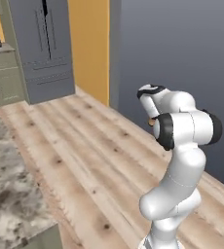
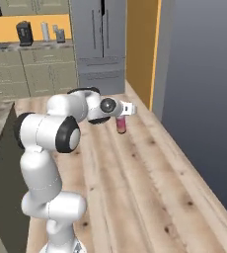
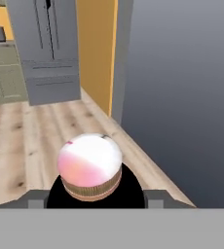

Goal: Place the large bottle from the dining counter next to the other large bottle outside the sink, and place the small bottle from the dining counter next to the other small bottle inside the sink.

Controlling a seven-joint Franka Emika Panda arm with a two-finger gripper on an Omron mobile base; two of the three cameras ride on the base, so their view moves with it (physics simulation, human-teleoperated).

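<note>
Hand (image 2: 121, 118) clamped on large bottle (image 2: 121, 125), frame centre, above floor; transport step; next: reach sink side.

I see pale wood plank floor (image 1: 84, 146), tall grey fridge (image 1: 43, 48) ahead, orange wall (image 1: 89, 44) beside it, dark grey wall (image 1: 182, 48) at right; olive-grey cabinets (image 2: 31, 74) at left, small appliances (image 2: 24, 32) on top
</note>
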